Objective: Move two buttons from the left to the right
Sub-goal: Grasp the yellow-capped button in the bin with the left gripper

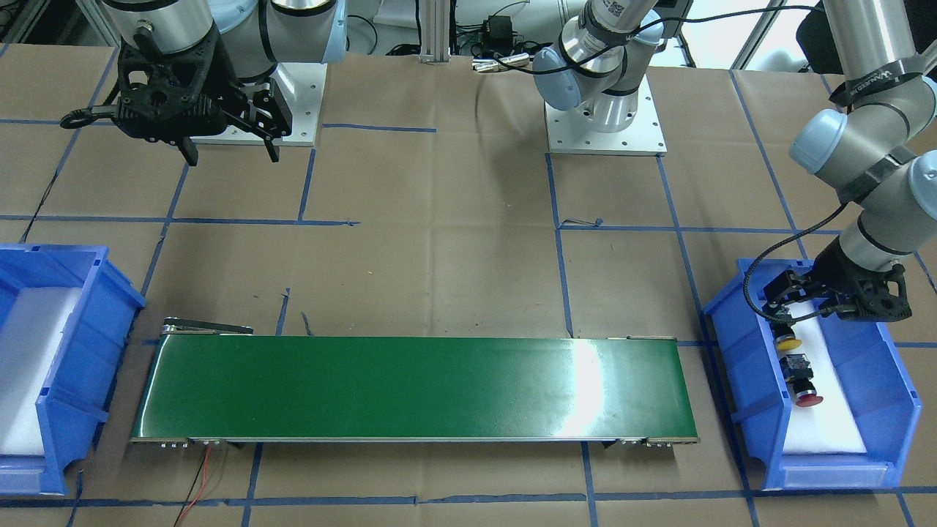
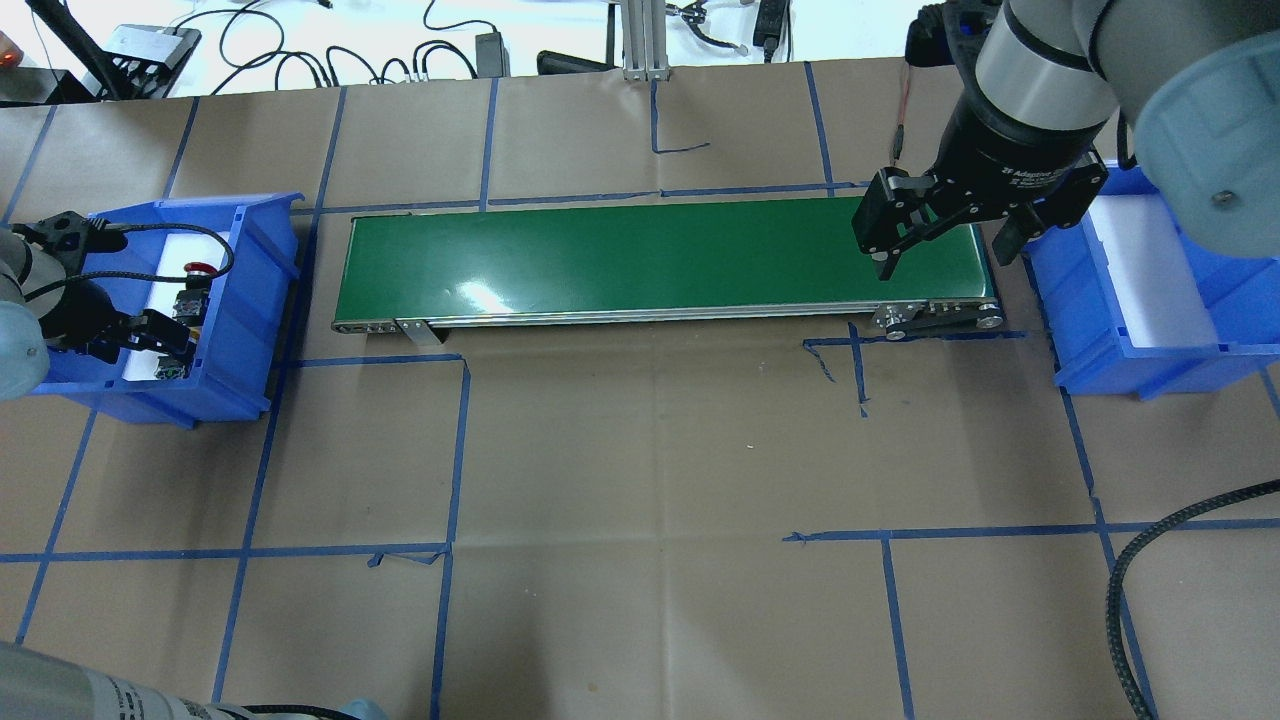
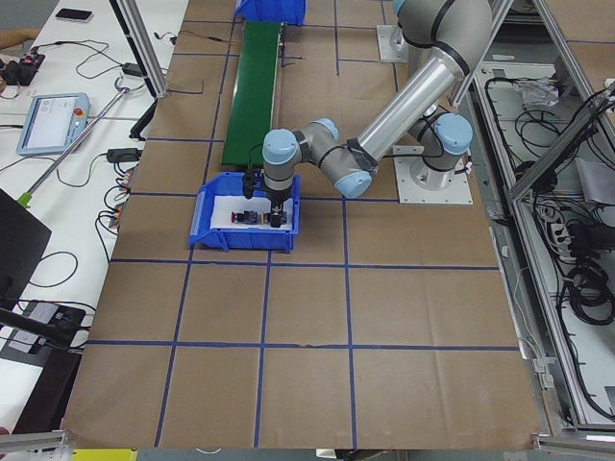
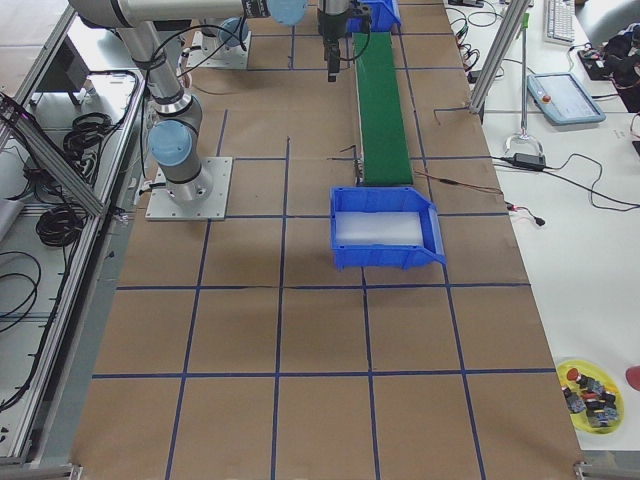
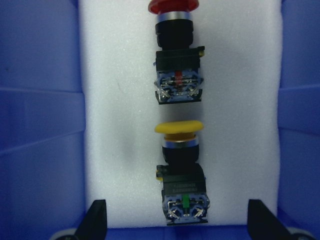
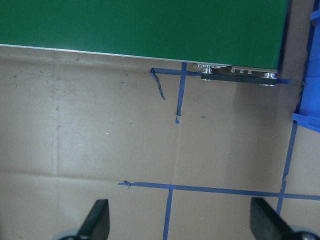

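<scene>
Two buttons lie on white foam in the blue bin (image 1: 889, 380) on my left. The yellow-capped button (image 1: 786, 338) is nearer my gripper and the red-capped button (image 1: 804, 386) lies beyond it. In the left wrist view the yellow one (image 5: 181, 165) lies below the red one (image 5: 175, 55). My left gripper (image 1: 780, 307) is open and low over the bin. Its fingertips (image 5: 97, 220) flank the yellow button's body without touching it. My right gripper (image 2: 945, 255) is open and empty, held high near the belt's right end.
A green conveyor belt (image 2: 650, 260) runs across the table between the bins. A second blue bin (image 2: 1090, 330) with white foam stands at my right end, nothing in it. Brown paper with blue tape lines covers the table (image 6: 125, 150).
</scene>
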